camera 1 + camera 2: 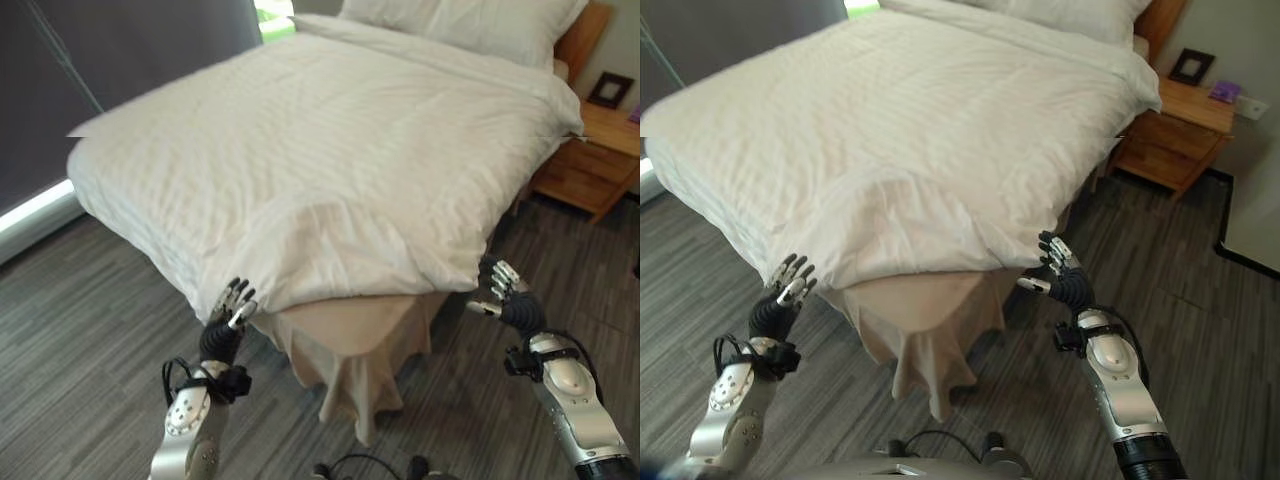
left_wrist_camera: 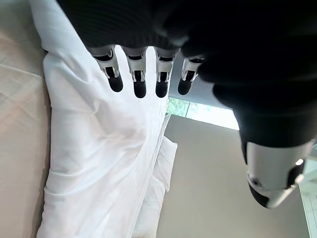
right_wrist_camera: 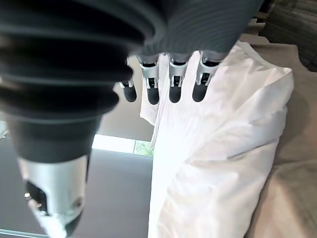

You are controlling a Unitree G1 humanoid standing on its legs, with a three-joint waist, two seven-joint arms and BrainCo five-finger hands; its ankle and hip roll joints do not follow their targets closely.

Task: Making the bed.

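A white striped duvet (image 1: 330, 160) covers the bed, and its near corner is folded back from the foot with a raised fold in it. Under that corner a beige bed skirt (image 1: 350, 345) drapes to the floor. White pillows (image 1: 470, 22) lie at the head. My left hand (image 1: 230, 308) is held up just left of the folded corner, fingers straight and holding nothing; the duvet edge (image 2: 114, 148) lies past its fingers. My right hand (image 1: 502, 285) is raised at the corner's right side, open too, close to the duvet (image 3: 218, 148) but not gripping it.
A wooden nightstand (image 1: 598, 160) with a dark picture frame (image 1: 610, 90) stands at the far right beside the bed. Dark curtains (image 1: 110, 60) hang along the left. Grey plank floor (image 1: 80, 340) surrounds the foot of the bed.
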